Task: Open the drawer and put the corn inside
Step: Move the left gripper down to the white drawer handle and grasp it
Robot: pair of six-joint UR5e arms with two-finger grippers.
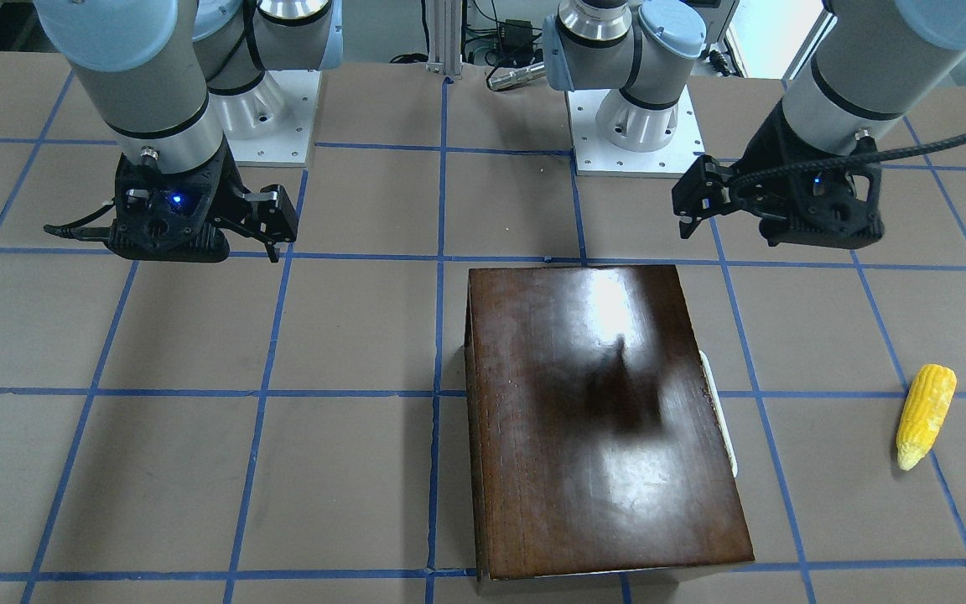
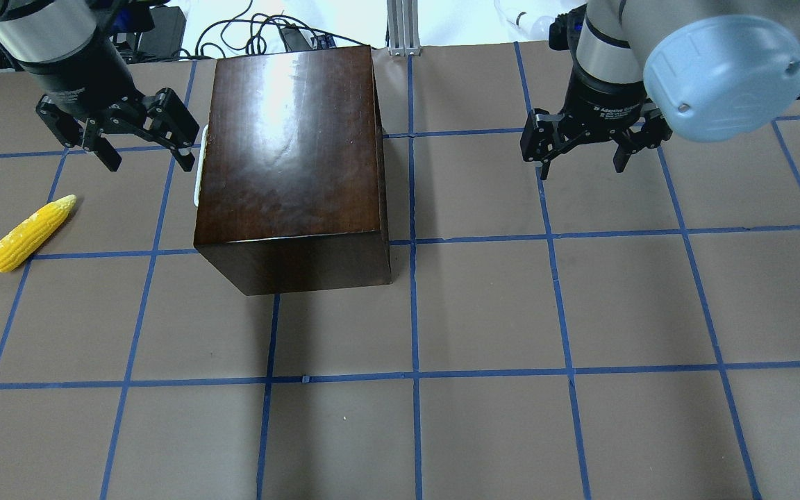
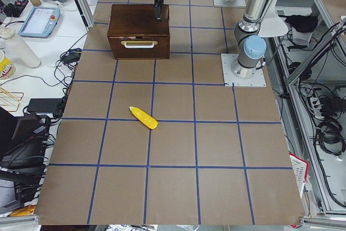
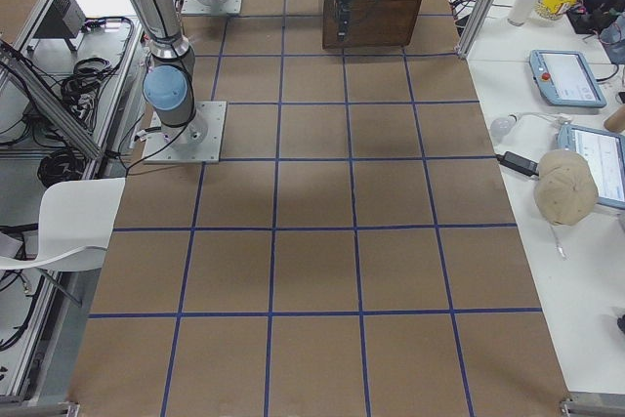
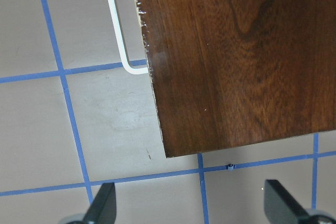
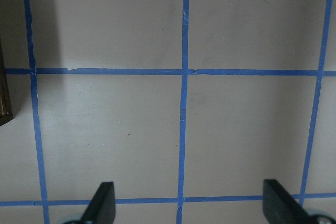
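Observation:
The glossy dark-brown box (image 2: 289, 160) stands on the table with its drawer (image 3: 139, 47) shut. The whitish handle (image 2: 198, 167) on the drawer front faces my left side; it also shows in the front view (image 1: 718, 411) and the left wrist view (image 5: 116, 24). The yellow corn (image 2: 30, 232) lies on the table left of the box, apart from it, and shows in the front view too (image 1: 926, 415). My left gripper (image 2: 148, 161) is open and empty, hovering beside the handle end of the box. My right gripper (image 2: 580, 167) is open and empty over bare table right of the box.
The two arm bases (image 1: 265, 109) (image 1: 634, 126) stand on white plates at the robot's edge. The table is brown with blue tape grid lines. Benches with tablets (image 4: 566, 75) and cables flank the table's ends.

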